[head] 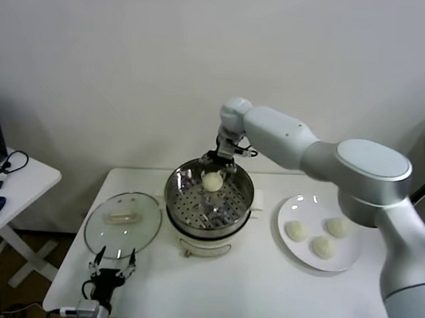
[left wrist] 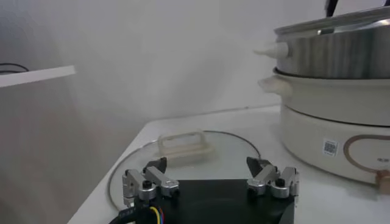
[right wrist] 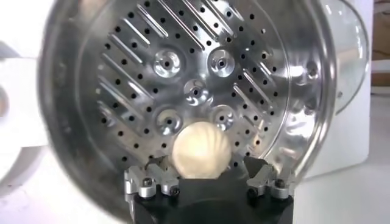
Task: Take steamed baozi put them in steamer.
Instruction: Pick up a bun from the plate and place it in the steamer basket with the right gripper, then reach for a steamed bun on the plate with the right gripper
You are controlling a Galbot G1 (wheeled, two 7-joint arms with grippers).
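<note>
Three small cream-white dome-shaped dough buns (head: 323, 237) lie close together on a flat round white plate (head: 286, 254) at the right side of the white table (head: 264, 286). A fourth cream-white bun (head: 212, 180), pleated on top, sits between the fingers of the right gripper (head: 213, 178), which reaches over the far rim of the round shiny steel steamer pot (head: 209, 201) and stands open around the bun, which rests on the back part of the perforated steel tray (right wrist: 195, 79). In the right wrist view the two grey fingertips (right wrist: 149, 182) stand either side of the bun, spread wide apart, with the holed tray spread out beyond.

The steamer stands mid-table on its white base (left wrist: 329, 131), which has a small handle on the side. Beside it, toward the robot's left, a round glass lid with a cream handle (head: 122, 222) lies flat on the tabletop, near the pot but apart from it.

The left gripper (head: 112, 264) is parked low at the near left edge of the table, just in front of the lid, its fingers spread wide with nothing between them.
</note>
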